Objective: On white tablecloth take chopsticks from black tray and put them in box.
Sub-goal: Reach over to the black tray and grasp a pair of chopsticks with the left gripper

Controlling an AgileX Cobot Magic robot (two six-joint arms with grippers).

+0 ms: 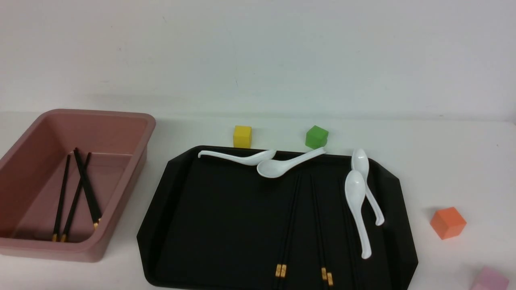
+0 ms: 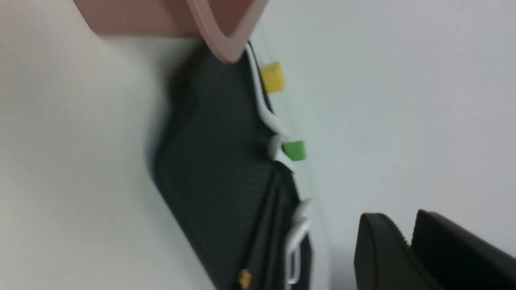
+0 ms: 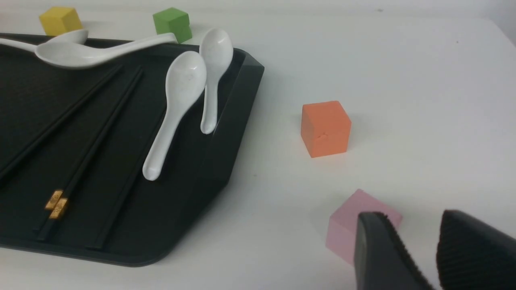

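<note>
Several black chopsticks (image 1: 289, 221) with gold-banded ends lie lengthwise in the right half of the black tray (image 1: 217, 213) on the white tablecloth (image 1: 443, 161). They also show in the right wrist view (image 3: 92, 137). Four more chopsticks (image 1: 84, 185) lie in the dusty-pink box (image 1: 100, 114) left of the tray. Neither gripper shows in the front view. My left gripper (image 2: 399, 217) is empty, its jaws a narrow gap apart; its view is blurred, with the box corner (image 2: 225, 44) and tray (image 2: 209, 161) far off. My right gripper (image 3: 413, 214) is open and empty over the cloth, right of the tray (image 3: 225, 133).
Several white spoons (image 1: 356, 205) lie on the tray's back and right edges. A yellow cube (image 1: 242, 136) and a green cube (image 1: 316, 137) stand behind the tray. An orange cube (image 1: 447, 222) and a pink cube (image 3: 346, 229) stand to its right, the pink one just beyond my right fingertips.
</note>
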